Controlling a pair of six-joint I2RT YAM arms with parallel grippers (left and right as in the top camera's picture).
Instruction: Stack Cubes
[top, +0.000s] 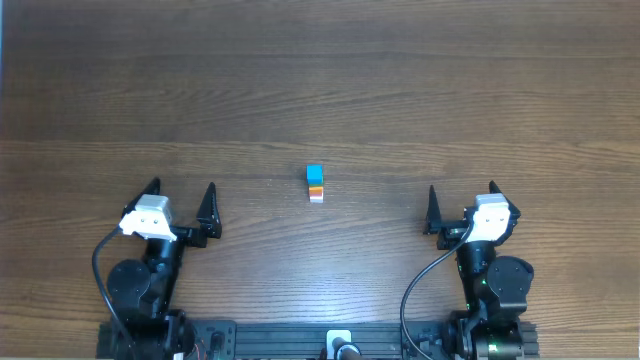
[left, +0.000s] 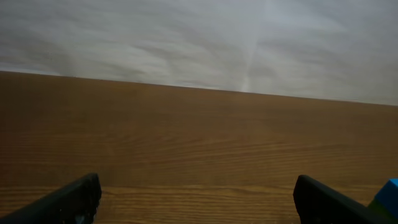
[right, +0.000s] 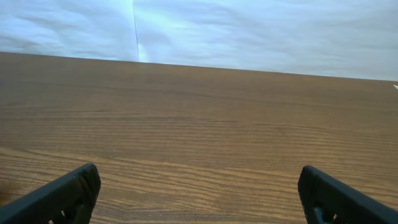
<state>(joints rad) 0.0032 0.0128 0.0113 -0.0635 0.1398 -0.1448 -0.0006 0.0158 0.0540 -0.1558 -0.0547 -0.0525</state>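
The brown wood-grain counter (top: 320, 80) looks like smooth laminate or sealed wood. It has fine straight grain lines and a faint satin sheen. The small blue cube (top: 315, 174), the orange cube (top: 316, 187) under it and the white cube (top: 317, 197) at the bottom have flat, matt, even-coloured faces; plastic or painted wood, I cannot tell. The left tool (top: 181, 186) and right tool (top: 462, 188) are matt black plastic, with smooth white plastic behind. The white backdrop sheet (right: 261, 31) is creased, like paper or thin cloth.
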